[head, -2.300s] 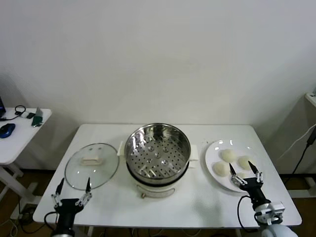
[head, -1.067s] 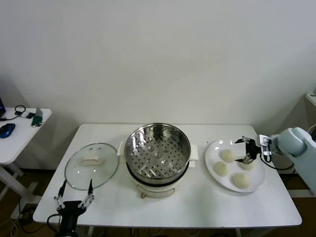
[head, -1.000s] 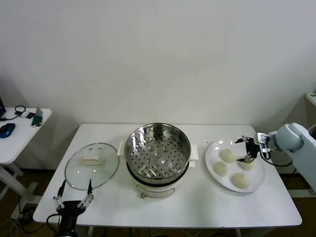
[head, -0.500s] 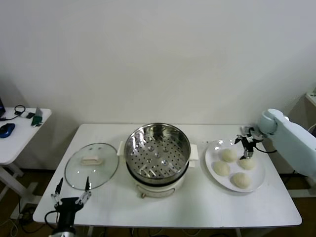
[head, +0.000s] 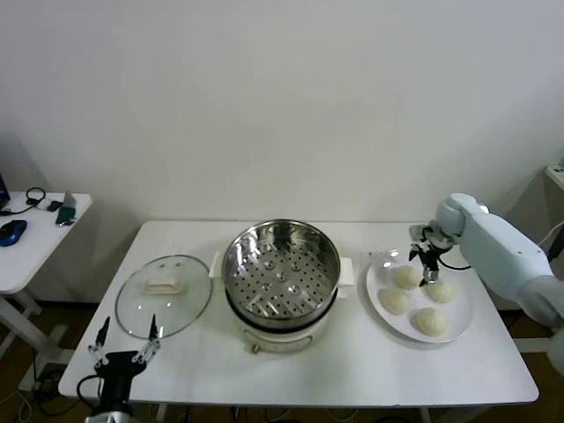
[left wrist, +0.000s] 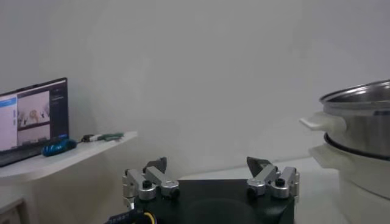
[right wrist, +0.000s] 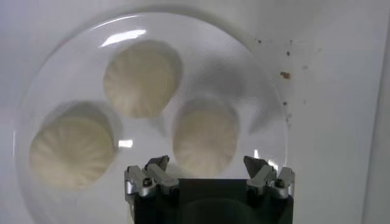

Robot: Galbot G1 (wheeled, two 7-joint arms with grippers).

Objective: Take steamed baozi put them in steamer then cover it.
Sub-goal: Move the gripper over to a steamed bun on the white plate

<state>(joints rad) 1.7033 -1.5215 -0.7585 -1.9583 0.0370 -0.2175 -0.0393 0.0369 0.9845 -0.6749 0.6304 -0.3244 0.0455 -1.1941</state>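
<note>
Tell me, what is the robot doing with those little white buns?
The right claw hangs open over the flat white round plate, which holds four small cream-white buns. It has not grabbed any. The big shiny steel steamer pot in the middle of the white table has no buns inside, and its round glass lid lies beside it. The left claw waits open at the table's near edge.

steamer point(head: 280, 282) mouth uncovered; lid point(head: 164, 295) lies beside.
</note>
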